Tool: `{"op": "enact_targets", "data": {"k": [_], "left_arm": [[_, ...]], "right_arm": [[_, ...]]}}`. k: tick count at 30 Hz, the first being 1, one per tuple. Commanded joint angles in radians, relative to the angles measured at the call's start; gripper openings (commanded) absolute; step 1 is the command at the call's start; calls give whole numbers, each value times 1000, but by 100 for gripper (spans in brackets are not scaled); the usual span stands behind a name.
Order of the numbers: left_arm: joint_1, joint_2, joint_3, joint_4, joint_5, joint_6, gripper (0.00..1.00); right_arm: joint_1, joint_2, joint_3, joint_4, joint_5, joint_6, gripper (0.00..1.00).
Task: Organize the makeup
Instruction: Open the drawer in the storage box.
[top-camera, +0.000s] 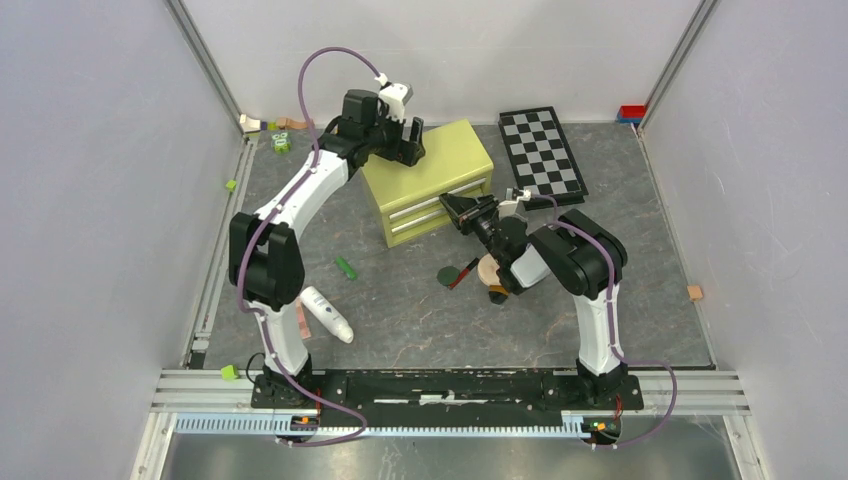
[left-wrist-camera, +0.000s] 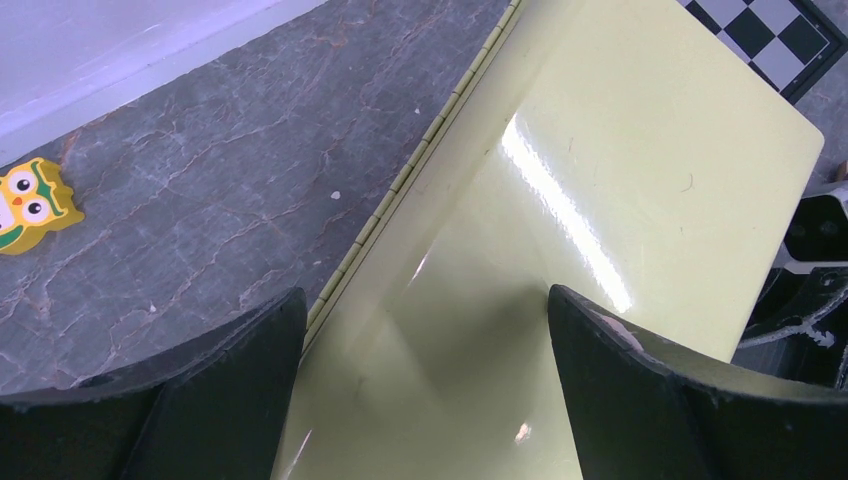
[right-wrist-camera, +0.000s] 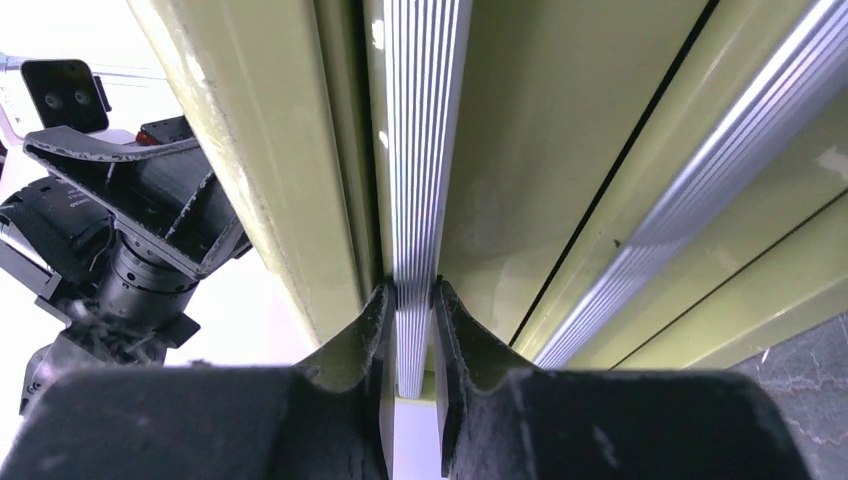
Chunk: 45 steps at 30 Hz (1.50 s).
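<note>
While right jaws pinch drawer handle (right-wrist-camera: 415, 200), its long axis along cabinet (top-camera: 430, 160) front, left jaws gape empty over top; disc (top-camera: 448, 276), stick (top-camera: 466, 272) lie nearer right arm (top-camera: 592, 275).

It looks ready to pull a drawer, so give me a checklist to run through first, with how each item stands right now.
1. Right tool closed on top drawer handle: ok.
2. Handle sits between both fingers: ok.
3. Left tool bracing the drawer chest: cannot tell; it is open over the lid, contact not visible.
4. Floor before the drawers clear: not ok; dark green disc and red stick lie there.
</note>
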Motion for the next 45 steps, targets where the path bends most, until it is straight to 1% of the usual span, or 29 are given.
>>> {"op": "enact_targets", "data": {"k": [1, 14, 21, 22, 24, 27, 28, 30, 31, 34, 38, 42, 45], "left_arm": [[-2, 61, 27, -113, -36, 53, 95], [-2, 74, 34, -118, -61, 48, 97], [-1, 78, 34, -117, -63, 46, 97], [-3, 79, 35, -118, -62, 45, 97], [-2, 78, 38, -119, -63, 44, 98], [-3, 74, 38, -121, -66, 41, 100], [-3, 70, 37, -120, -76, 37, 100], [-6, 59, 32, -118, -95, 33, 100], [-8, 52, 31, -117, -111, 32, 100], [-11, 36, 31, -118, -128, 34, 100], [-13, 21, 32, -118, -148, 24, 100], [-13, 13, 32, -119, -157, 19, 100], [-13, 14, 35, -124, -163, 19, 100]], "right_arm": [[-6, -20, -78, 130, 57, -7, 11], [-6, -112, -247, 194, 57, -37, 9], [-4, -233, -357, 139, 59, -110, 10], [-4, -246, -367, 129, 57, -121, 13], [-4, -268, -372, 92, 46, -139, 27], [-5, -291, -359, 39, 25, -182, 44], [-4, -303, -353, 6, 15, -201, 50], [-4, -340, -341, -90, 4, -240, 64], [-4, -363, -338, -141, 4, -266, 67], [-4, -439, -316, -291, 4, -378, 68], [-1, -541, -240, -556, 5, -568, 68], [2, -584, -125, -811, 21, -755, 67], [2, -588, -58, -930, 33, -852, 67]]}}
